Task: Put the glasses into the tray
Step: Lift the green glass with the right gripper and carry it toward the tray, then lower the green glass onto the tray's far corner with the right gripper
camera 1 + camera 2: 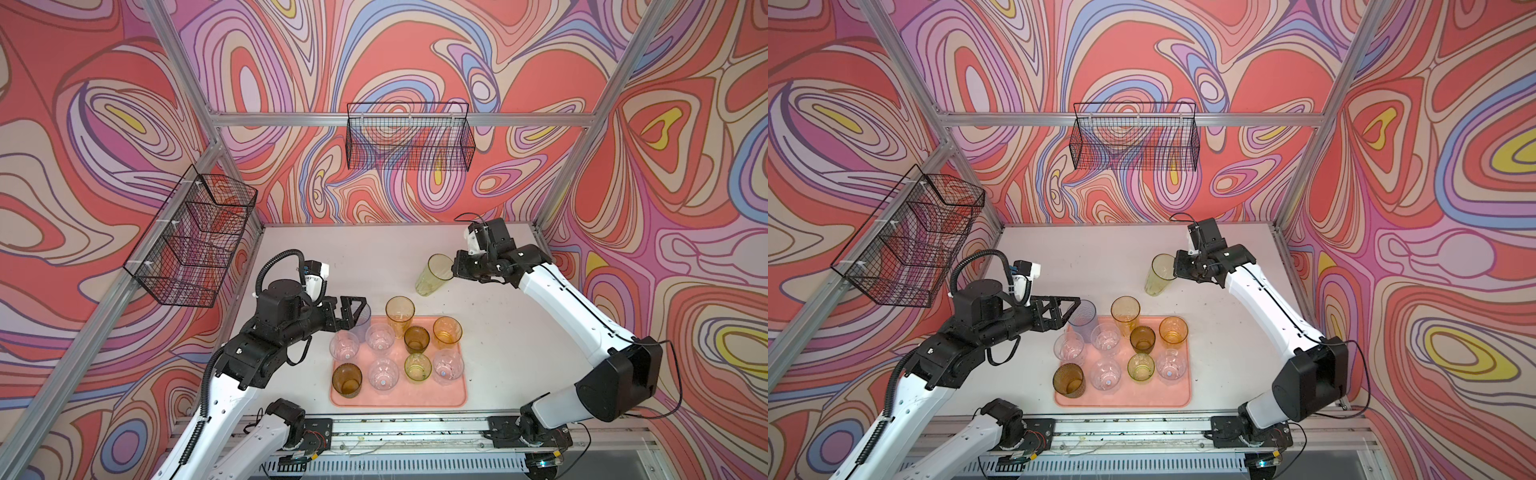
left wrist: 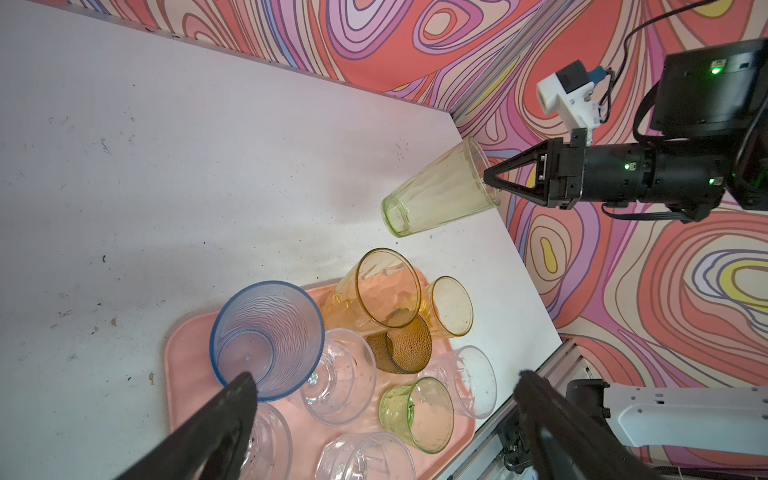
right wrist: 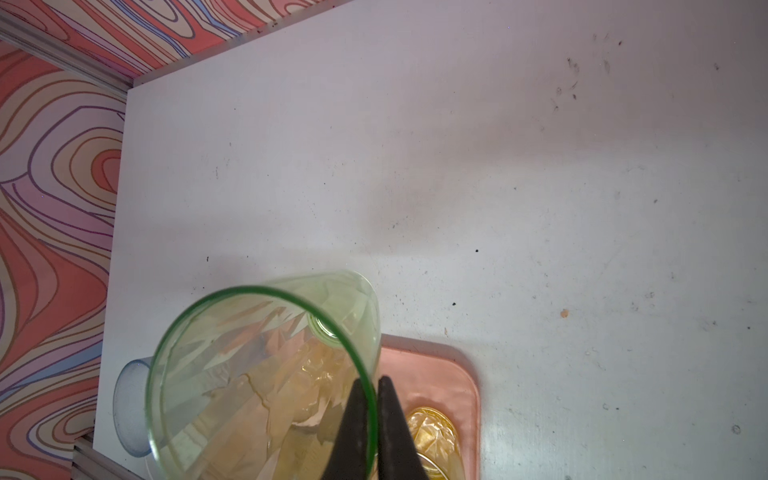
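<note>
Elbow bent, the left arm reaches level toward the middle. The left gripper (image 1: 1069, 311) has its jaws wide apart, well above the pale blue glass (image 1: 1084, 323), which stands upright at the far left corner of the tray (image 1: 1133, 397). The other glasses (image 1: 1105, 374) stand upright in the tray too. Farther right, the right arm stretches out over the table. The right gripper (image 1: 455, 270) is clamped on the rim of the yellow-green glass (image 1: 432, 276), which is tilted, beyond the tray's far edge.

2 white arms (image 1: 569, 307), black joints (image 1: 619, 382), black cables (image 1: 205, 390).
</note>
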`<state>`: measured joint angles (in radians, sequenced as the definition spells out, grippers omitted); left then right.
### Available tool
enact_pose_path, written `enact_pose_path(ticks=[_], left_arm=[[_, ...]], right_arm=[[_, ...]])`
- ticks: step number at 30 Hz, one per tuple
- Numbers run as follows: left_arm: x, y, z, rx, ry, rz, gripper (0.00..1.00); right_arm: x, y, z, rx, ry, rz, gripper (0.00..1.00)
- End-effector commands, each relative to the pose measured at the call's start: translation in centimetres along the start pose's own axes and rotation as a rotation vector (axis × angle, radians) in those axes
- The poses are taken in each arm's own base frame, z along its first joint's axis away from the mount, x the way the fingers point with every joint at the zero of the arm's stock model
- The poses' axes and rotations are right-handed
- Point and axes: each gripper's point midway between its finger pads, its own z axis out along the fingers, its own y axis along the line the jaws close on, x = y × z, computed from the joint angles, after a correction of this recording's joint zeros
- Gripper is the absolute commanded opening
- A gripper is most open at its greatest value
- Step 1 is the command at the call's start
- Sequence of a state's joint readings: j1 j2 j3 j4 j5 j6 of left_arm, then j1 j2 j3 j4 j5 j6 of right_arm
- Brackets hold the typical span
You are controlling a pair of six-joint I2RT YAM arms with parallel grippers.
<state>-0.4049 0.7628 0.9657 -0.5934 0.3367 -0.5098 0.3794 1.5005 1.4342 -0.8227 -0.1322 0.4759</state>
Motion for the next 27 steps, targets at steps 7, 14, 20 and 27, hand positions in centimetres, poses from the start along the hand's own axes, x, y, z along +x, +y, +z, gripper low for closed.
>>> enact_pose_path(ticks=[7, 14, 20, 27], left_arm=[[0.0, 0.3, 0.5, 0.000, -0.003, -0.009, 1.00], [0.2, 0.4, 0.8, 0.000, 0.000, -0.010, 1.00], [0.3, 0.6, 1.1, -0.003, 0.011, -0.010, 1.00], [0.4, 0.7, 1.4, -0.005, 0.017, -0.010, 1.00]], right_arm=[[2.3, 0.0, -0.3, 0.018, 0.034, -0.022, 0.00], [4.0, -0.4, -0.3, 0.065, 0.061, -0.043, 0.00], [5.2, -0.4, 0.2, 0.088, 0.086, -0.061, 0.00], [6.2, -0.4, 0.6, 0.111, 0.111, -0.081, 0.00]])
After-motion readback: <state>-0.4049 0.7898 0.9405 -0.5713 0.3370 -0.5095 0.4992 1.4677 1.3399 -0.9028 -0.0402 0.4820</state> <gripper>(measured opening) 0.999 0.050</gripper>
